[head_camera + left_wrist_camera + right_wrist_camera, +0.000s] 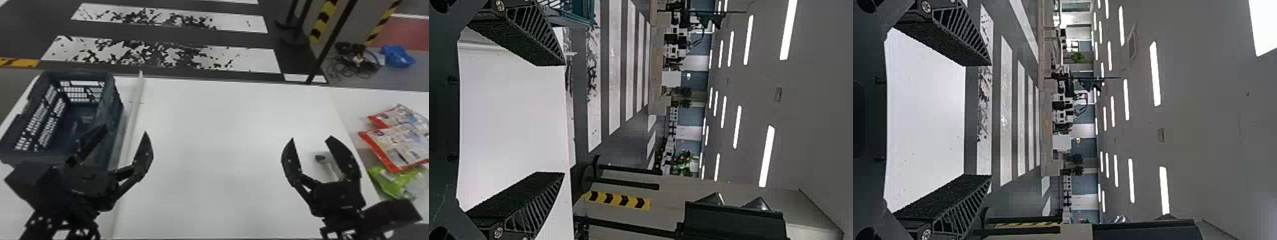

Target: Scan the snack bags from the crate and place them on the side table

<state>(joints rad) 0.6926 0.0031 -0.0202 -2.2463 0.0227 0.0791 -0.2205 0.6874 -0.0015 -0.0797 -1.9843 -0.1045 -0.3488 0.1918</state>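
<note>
1. Crate (pixel 116 107), dark blue with slatted walls, sits on the left part of the white table (pixel 207 127) in the head view.
2. Left gripper (pixel 125 130) is beside the crate, its inner side toward the middle of the table. One finger overlaps the crate's near right part in the head view; the other is over the white table. The fingers are wide apart, with nothing between them.
3. Right gripper (pixel 311 138) is over the right part of the white table, fingers also wide apart and holding nothing. In the right wrist view the two black fingers stand well away from each other.
4. Snack bags lie on the side table (pixel 348 108) at the right: two red-edged bags (pixel 403 145), the nearer one partly over the farther, and a green bag (pixel 389 180) on the near side, partly under the red-edged one.
5. Small grey tool (pixel 332 167) with a dark end lies on the white table, partly hidden behind the right gripper. I can't tell just what it is.
6. Pale strip (pixel 135 99) runs along the table just right of the crate.
7. Floor beyond has white stripes (pixel 159 57), a heap of cables (pixel 357 62) and a blue bundle (pixel 397 56) near it.
</note>
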